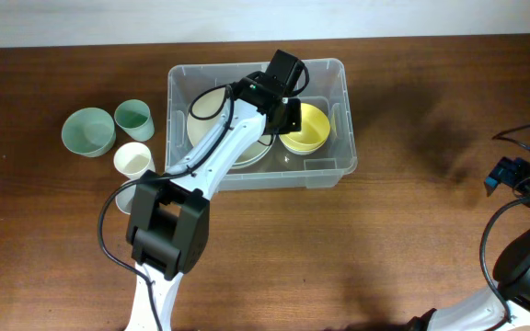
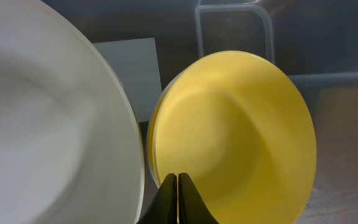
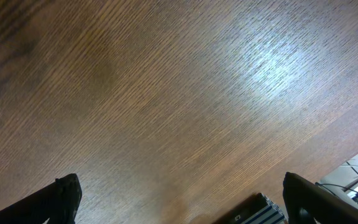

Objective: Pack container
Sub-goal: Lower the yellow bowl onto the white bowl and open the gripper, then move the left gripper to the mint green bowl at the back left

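Squarely in the upper middle of the overhead frame sits the container [image 1: 302, 173], a clear bin on the brown table [image 1: 412, 239]. Inside it, a white dish [image 1: 208, 103] fills the left half and a yellow bowl [image 1: 309, 129] lies in the right half, just beside the dish; whether their rims touch I cannot tell. In the left wrist view a white label [image 2: 131, 71] shows on the bin's base in the upper left of the frame, partly hidden by the dish's edge.

The left arm [image 1: 168, 225] runs from the lower left of the overhead frame up over the bin's near wall. The left gripper [image 2: 178, 190] hangs inside the bin, over the yellow bowl's rim at the bottom of the wrist frame; whether it touches the rim I cannot tell. Its fingers [image 2: 166, 202] are pressed flat together with nothing between them.

Outside the bin, at the left of the overhead frame, stand a green bowl [image 1: 88, 131], a green cup [image 1: 133, 119] just to its right and a cream cup [image 1: 133, 161] below them, all apart from the bin's wall. The right gripper [image 3: 180, 193] is well apart at the right edge of the overhead frame, over bare table, its fingers spread wide and holding nothing.
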